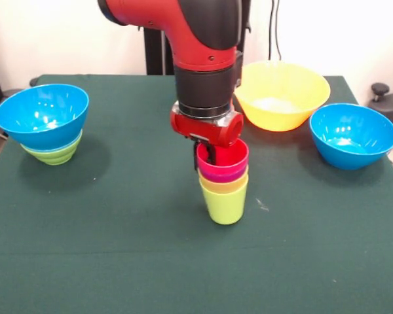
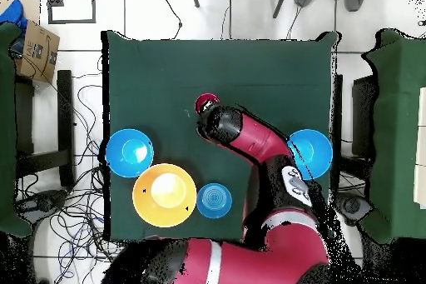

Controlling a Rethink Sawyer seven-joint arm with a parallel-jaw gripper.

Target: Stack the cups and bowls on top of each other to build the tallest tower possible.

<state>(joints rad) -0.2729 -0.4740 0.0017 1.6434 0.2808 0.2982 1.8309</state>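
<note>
Four cups are nested upright in one pile [image 1: 224, 186] at the table's middle: lime green lowest, then yellow, purple, and a red cup [image 1: 226, 157] on top. My gripper [image 1: 209, 154] comes straight down onto the far-left rim of the red cup and reaches into it. In the overhead view only the red cup [image 2: 205, 102] shows past my wrist. A large blue bowl [image 1: 42, 112] sits in a lime green bowl [image 1: 54, 153] at the left. A very large yellow bowl [image 1: 281, 95] and another blue bowl [image 1: 352, 134] stand apart at the right.
A small blue bowl [image 2: 214, 201] stands beside the yellow bowl [image 2: 165, 193] near my base; my arm hides it in the front view. The green cloth table [image 1: 118, 248] has cables and boxes on the floor around it.
</note>
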